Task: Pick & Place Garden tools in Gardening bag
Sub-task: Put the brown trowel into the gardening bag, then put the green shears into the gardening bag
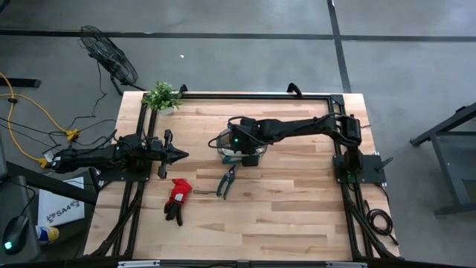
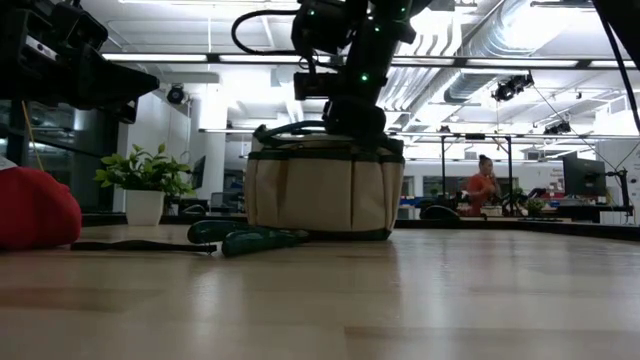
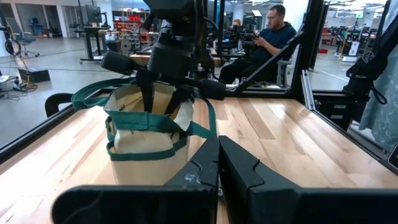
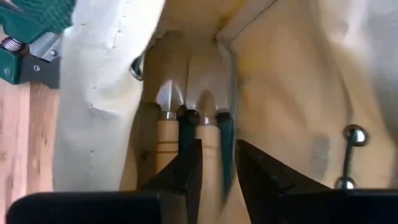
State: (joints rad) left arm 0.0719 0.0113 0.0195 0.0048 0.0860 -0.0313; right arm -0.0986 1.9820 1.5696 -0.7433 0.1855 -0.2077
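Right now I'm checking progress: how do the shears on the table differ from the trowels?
The shears lie flat on the bare table, outside the bag; the trowels are already inside it. The shears have dark green handles; the trowels have light wooden ones. The right gripper hangs in the bag over the trowels; no gripper is near the shears. Both are garden tools.

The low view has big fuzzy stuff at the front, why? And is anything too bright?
In the low view the red glove at the near edge looks soft and out of focus, while the gardening bag is clearer; ceiling lights glare white. In the right wrist view the trowels inside the bag are fairly clear.
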